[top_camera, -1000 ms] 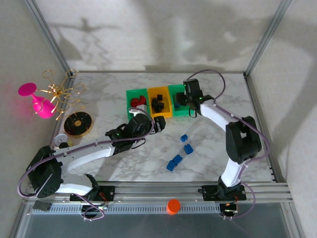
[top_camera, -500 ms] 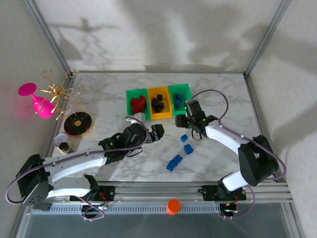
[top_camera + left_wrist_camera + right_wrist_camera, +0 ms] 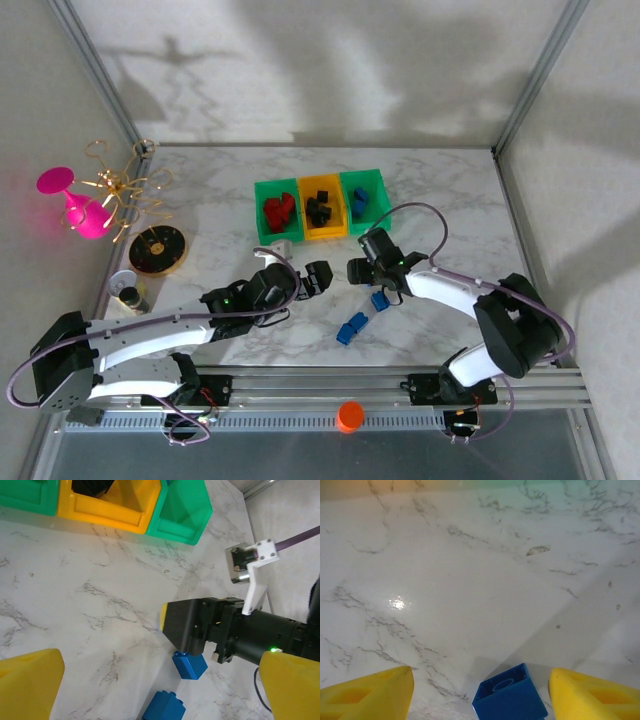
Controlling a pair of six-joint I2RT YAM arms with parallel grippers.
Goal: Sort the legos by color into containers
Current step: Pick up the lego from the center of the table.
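Observation:
The containers stand in a row at the back: a green bin with red legos, a yellow bin with black ones, and a green bin with blue ones. My right gripper is low over the marble and open. A blue lego lies between its yellow fingers, touching neither. My left gripper hovers open and empty just left of it, its fingertips wide apart. The left wrist view has a different blue lego under the right gripper's black body, with another nearer.
More blue legos lie loose on the marble. A black-and-gold dish and a small round cup sit at the left, with a pink glass and gold wire ornament behind. An orange cap rests on the front rail.
My right gripper has come back from over the right green bin down to the table around a blue lego, its jaws widening. My left arm has drawn back slightly.

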